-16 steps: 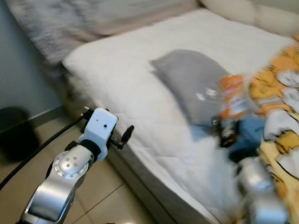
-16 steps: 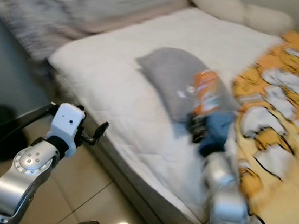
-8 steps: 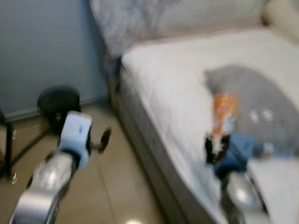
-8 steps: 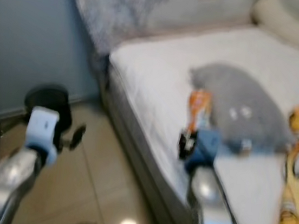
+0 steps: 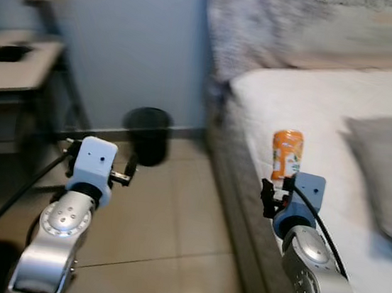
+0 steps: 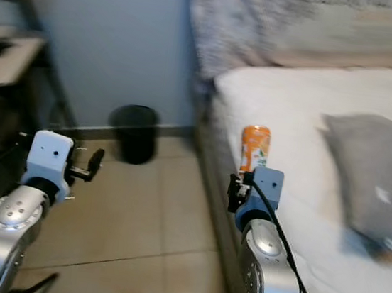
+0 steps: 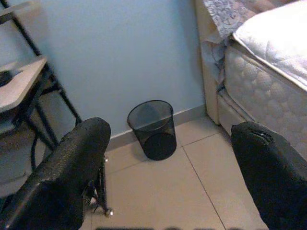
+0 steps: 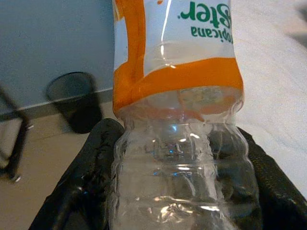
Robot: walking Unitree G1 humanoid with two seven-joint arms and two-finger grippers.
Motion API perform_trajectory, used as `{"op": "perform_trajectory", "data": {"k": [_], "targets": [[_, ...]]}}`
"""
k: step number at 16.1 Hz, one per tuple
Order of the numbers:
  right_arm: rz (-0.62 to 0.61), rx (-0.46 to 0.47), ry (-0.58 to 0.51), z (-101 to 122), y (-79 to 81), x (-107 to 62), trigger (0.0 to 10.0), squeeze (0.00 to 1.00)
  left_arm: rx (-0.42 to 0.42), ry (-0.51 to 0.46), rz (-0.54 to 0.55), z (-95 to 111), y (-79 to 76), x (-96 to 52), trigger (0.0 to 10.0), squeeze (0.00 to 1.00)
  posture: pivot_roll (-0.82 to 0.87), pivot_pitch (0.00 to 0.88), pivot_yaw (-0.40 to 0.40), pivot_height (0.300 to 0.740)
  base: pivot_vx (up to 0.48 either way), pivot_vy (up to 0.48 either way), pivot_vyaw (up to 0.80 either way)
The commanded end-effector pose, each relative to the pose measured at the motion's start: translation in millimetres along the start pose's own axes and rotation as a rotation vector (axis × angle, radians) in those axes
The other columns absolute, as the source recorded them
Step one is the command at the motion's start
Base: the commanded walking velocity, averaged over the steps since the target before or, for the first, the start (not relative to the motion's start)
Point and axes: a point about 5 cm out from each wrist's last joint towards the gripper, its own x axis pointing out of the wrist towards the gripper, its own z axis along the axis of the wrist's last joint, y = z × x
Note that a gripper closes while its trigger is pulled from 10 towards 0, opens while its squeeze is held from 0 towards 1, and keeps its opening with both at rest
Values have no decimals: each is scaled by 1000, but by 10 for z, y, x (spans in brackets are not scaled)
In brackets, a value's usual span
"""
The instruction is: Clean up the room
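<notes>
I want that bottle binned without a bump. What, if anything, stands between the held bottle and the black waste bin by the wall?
Only the edge of the bed below the right pincer, shut on the bottle; from there bare tiled floor runs to the bin.

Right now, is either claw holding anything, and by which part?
The right claw grips a clear plastic bottle with an orange label by its ribbed clear section beside the label. The left claw is open, holding nothing.
</notes>
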Motion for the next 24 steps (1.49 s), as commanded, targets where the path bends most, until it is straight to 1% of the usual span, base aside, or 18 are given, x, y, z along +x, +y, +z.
{"op": "perform_trajectory", "data": {"k": [1, 3, 4, 6, 7, 8, 10, 15, 16, 24], "targets": [[14, -36, -20, 39, 14, -15, 10000, 0, -3, -17, -27, 53, -19, 48, 10000, 0, 68, 0, 74, 740, 0, 0, 0], [22, -70, -12, 28, 3, -11, 10000, 0, -9, -23, -35, 75, -38, 49, 10000, 0, 62, 0, 73, 740, 0, 0, 0], [29, -97, 26, -14, -8, -1, 10000, 0, -15, -27, -33, 79, -47, 50, 10000, 0, 65, 0, 69, 740, 247, 0, 0], [76, -79, 21, 2, 51, 16, 10000, 0, -10, -32, -27, 71, -47, 44, 10000, 0, 75, 0, 61, 740, 293, 0, 800], [96, -89, 19, 20, 89, 35, 10000, 0, -13, -31, -23, 62, -30, 33, 10000, 0, 82, 0, 51, 740, 319, 0, 800], [93, -111, 27, 22, 90, 48, 10000, 0, -15, -31, -20, 60, -22, 27, 10000, 0, 82, 0, 51, 740, 322, 0, 800], [105, -102, 30, 9, 103, 63, 10000, 0, -22, -29, -20, 53, -15, 1, 10000, 0, 91, 0, 41, 740, 343, 0, 0], [66, -115, 41, 6, 41, 81, 10000, 0, -13, -28, -23, 35, -4, -36, 10000, 0, 92, 0, 38, 740, 379, 0, 0], [56, -122, 38, 13, 4, 80, 10000, 0, -12, -31, -24, 40, 0, -30, 10000, 0, 91, 0, 38, 740, 398, 0, 0], [43, -138, 27, 43, -84, 65, 10000, 0, 1, -35, -44, 48, -17, -12, 10000, 0, 85, 0, 49, 740, 398, 0, 0]]}}
